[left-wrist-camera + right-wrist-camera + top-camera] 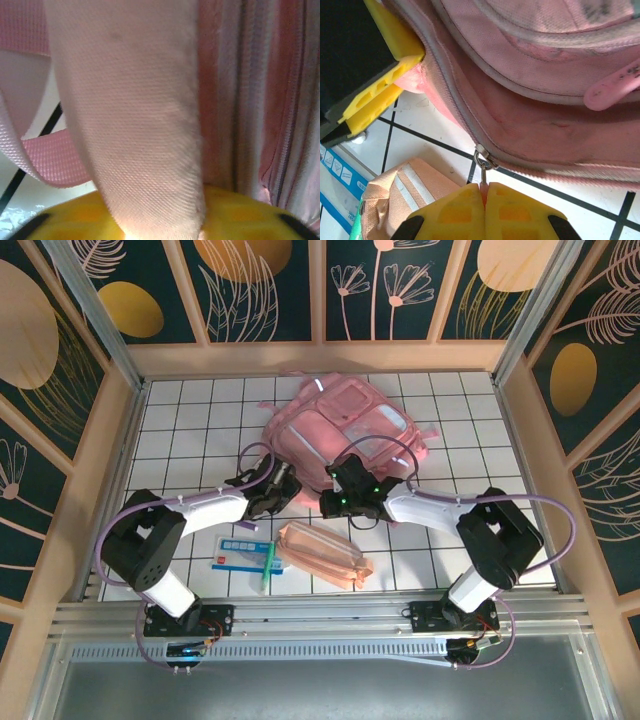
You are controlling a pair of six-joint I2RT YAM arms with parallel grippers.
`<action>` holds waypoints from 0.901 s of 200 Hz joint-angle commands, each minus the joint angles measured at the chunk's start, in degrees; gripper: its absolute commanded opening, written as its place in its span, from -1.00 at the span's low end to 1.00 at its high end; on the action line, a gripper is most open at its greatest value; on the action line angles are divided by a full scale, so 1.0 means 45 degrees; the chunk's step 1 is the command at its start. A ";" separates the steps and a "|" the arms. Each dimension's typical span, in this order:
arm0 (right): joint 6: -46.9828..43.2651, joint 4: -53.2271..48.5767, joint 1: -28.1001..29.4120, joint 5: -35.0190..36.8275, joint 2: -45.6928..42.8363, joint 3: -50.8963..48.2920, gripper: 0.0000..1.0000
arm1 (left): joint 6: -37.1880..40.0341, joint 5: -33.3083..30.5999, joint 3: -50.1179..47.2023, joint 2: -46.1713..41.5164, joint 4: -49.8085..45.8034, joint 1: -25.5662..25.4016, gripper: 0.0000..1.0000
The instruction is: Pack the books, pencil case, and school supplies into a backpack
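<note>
Well, right gripper: jaws fully together on the zipper pull, at the near edge of the backpack. Why there? (K)
To run the zip and open the main compartment, I judge; nothing packs until it gapes (M)
And the left gripper? (K)
Jaws partly open, pink fabric bulging at the tips; looks like a pinch on the backpack's edge, bracing it against the pull. A strap drapes over one finger (M)
Cargo? (K)
Unpacked on the tiled table, just in front of the backpack: pencil case, white-and-blue packet, green pen (M)
</note>
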 commanded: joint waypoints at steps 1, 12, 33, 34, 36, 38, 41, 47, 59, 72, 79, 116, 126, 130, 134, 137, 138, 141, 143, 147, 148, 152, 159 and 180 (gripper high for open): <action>-0.0014 -0.0737 0.0163 0.0605 -0.0598 -0.0270 -1.00 | 0.0303 -0.1400 0.0305 0.0082 -0.0588 0.0213 -1.00; -0.0052 -0.1349 0.0135 0.1360 -0.0632 -0.0312 -1.00 | 0.0495 -0.1448 0.0413 0.0121 -0.1016 0.0436 -1.00; -0.0208 -0.2216 -0.0029 0.2682 -0.0729 -0.0626 -1.00 | 0.0833 -0.1185 0.0150 -0.0149 -0.1086 0.1016 -1.00; -0.0195 -0.2246 -0.0052 0.2729 -0.0727 -0.0653 -1.00 | 0.0851 -0.1178 0.0123 -0.0170 -0.1080 0.1044 -1.00; -0.0210 -0.2299 -0.0078 0.2827 -0.0741 -0.0698 -1.00 | 0.0864 -0.1148 0.0064 -0.0225 -0.1051 0.1104 -1.00; -0.0219 -0.2336 -0.0114 0.2915 -0.0764 -0.0758 -1.00 | 0.0887 -0.1136 0.0020 -0.0278 -0.1039 0.1163 -1.00; -0.0238 -0.2421 -0.0184 0.3030 -0.0789 -0.0831 -1.00 | 0.0930 -0.1115 -0.0057 -0.0363 -0.0994 0.1227 -1.00; -0.0269 -0.2499 -0.0337 0.3225 -0.0852 -0.0987 -1.00 | 0.1037 -0.1102 -0.0205 -0.0554 -0.0934 0.1395 -1.00; -0.0310 -0.2590 -0.0702 0.3466 -0.0998 -0.1293 -1.00 | 0.1208 -0.1127 -0.0432 -0.0991 -0.0918 0.1666 -1.00; -0.0337 -0.2536 -0.1255 0.3679 -0.1095 -0.1578 -1.00 | 0.1494 -0.1076 -0.0581 -0.1413 -0.0881 0.1846 -1.00; -0.0361 -0.2485 -0.1601 0.3789 -0.1129 -0.1705 -1.00 | 0.1667 -0.1039 -0.0606 -0.1606 -0.0879 0.1907 -1.00; -0.0777 -0.1700 -0.3422 0.3939 -0.0696 -0.1787 -1.00 | 0.2285 -0.0322 -0.0622 -0.1929 -0.0784 0.2063 -1.00; -0.0924 -0.1524 -0.3889 0.3810 -0.0479 -0.1665 -1.00 | 0.2446 -0.0160 -0.0644 -0.1927 -0.0743 0.2086 -1.00; -0.0975 -0.1462 -0.4031 0.3753 -0.0436 -0.1609 -1.00 | 0.2524 -0.0113 -0.0645 -0.1928 -0.0730 0.2087 -1.00; -0.1016 -0.1409 -0.4152 0.3701 -0.0346 -0.1539 -1.00 | 0.2574 -0.0051 -0.0672 -0.1944 -0.0724 0.2088 -1.00; -0.1060 -0.1391 -0.4214 0.3685 -0.0308 -0.1515 -1.00 | 0.2618 0.0021 -0.0666 -0.1931 -0.0696 0.2088 -1.00; -0.1070 -0.1385 -0.4243 0.3680 -0.0292 -0.1507 -1.00 | 0.2632 0.0050 -0.0685 -0.1930 -0.0670 0.2088 -1.00; -0.1104 -0.1365 -0.4299 0.3674 -0.0242 -0.1450 -1.00 | 0.2703 0.0151 -0.0702 -0.1929 -0.0623 0.2088 -1.00; -0.1126 -0.1355 -0.4348 0.3659 -0.0214 -0.1414 -1.00 | 0.2753 0.0234 -0.0718 -0.1919 -0.0571 0.2088 -1.00; -0.1194 -0.1348 -0.4451 0.3655 -0.0170 -0.1346 -1.00 | 0.2840 0.0403 -0.0723 -0.1901 -0.0507 0.2088 -1.00; -0.1206 -0.1344 -0.4479 0.3645 -0.0155 -0.1325 -1.00 | 0.2851 0.0426 -0.0723 -0.1895 -0.0497 0.2088 -1.00; -0.1227 -0.1343 -0.4561 0.3635 -0.0117 -0.1265 -1.00 | 0.2906 0.0590 -0.0724 -0.1859 -0.0456 0.2088 -1.00; -0.1258 -0.1393 -0.4665 0.3613 -0.0064 -0.1177 -1.00 | 0.2949 0.0943 -0.0748 -0.1791 -0.0333 0.2088 -1.00; -0.1222 -0.1736 -0.4930 0.3319 -0.0230 -0.0976 -0.90 | 0.3470 0.2845 -0.1006 -0.1427 0.0828 0.2088 -0.61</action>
